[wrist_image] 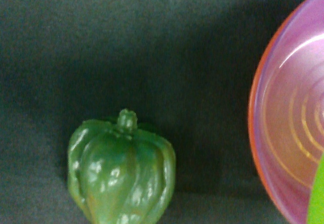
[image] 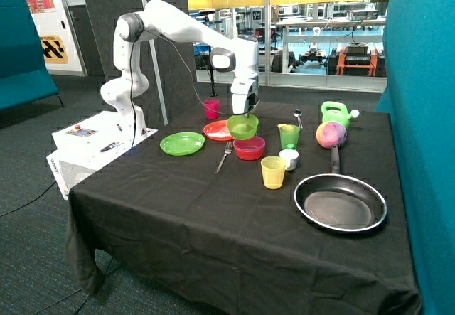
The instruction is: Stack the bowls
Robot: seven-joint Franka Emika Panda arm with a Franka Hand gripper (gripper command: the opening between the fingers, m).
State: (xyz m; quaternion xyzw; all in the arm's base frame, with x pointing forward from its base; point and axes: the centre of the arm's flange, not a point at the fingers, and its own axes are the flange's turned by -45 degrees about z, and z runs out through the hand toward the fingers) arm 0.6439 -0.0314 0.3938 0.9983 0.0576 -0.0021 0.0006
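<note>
- The gripper [image: 244, 109] hangs above the middle of the table and is clamped on the rim of the lime green bowl [image: 243, 125], which is lifted clear of the cloth.
- Just below and in front of the lifted bowl you see the orange-red bowl [image: 249, 147] standing on the black tablecloth [image: 213, 208].
- In the wrist view a purple bowl [wrist_image: 293, 128] sits inside an orange-red rim, so these two seem already nested; a lime green edge [wrist_image: 317, 193] shows at the corner of this picture, over the purple one.
- The wrist view also shows a green toy pepper [wrist_image: 121, 173] lying on the cloth near the nested bowls, apart from them. I cannot find it in the outside view.
- Things close around the stack: a red plate [image: 215, 131] behind it, partly hidden by the lifted bowl, a fork [image: 225, 156] just beside it, and a flat green plate [image: 182, 143] further along.
- On the other side stand a green cup [image: 289, 135], a yellow cup [image: 273, 171] and a small white and green object [image: 289, 158] between them.
- A pink cup [image: 211, 108] stands behind the red plate, near the table's far edge.
- Well apart from the bowls you have a black frying pan [image: 340, 200], a multicoloured ball [image: 330, 134], a green watering can [image: 335, 112] and a spoon [image: 298, 116].
</note>
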